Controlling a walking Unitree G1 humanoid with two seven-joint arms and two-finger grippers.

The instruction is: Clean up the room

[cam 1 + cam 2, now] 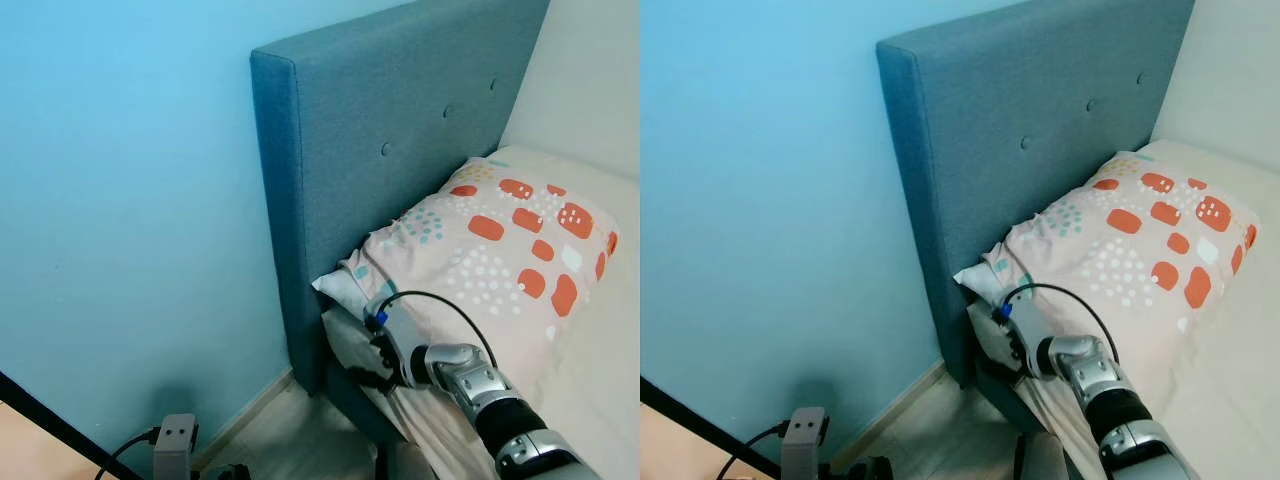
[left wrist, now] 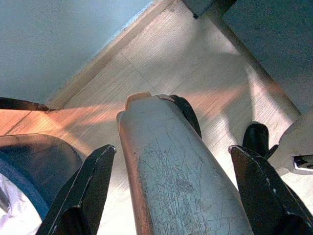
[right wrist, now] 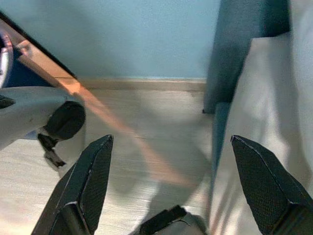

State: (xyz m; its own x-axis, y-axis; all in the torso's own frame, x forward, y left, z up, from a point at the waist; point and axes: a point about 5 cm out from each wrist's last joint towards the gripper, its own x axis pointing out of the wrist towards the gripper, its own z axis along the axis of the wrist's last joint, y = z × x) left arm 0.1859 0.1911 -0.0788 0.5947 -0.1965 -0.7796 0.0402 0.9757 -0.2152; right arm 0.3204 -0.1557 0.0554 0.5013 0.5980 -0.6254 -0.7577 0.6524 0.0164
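The patterned pillow [image 1: 505, 250] lies lengthwise along the blue headboard [image 1: 400, 130], its near corner overhanging the mattress edge. Right gripper [image 3: 178, 188] and left gripper [image 2: 171, 191] both spread wide, empty.

- Wall [image 1: 120, 200] on the left; headboard [image 1: 400, 130] stands upright to its right, one end toward the wall.
- Bed [image 1: 600, 400] extends right of the headboard.
- Pillow [image 1: 500, 250] lies on the bed, its back edge against the headboard.
- Right arm [image 1: 470, 385] reaches over the bed's near-left corner, just before the pillow's left corner.
- Floor [image 1: 300, 430] lies between wall and bed; baseboard [image 1: 250, 405] runs along the wall's foot.
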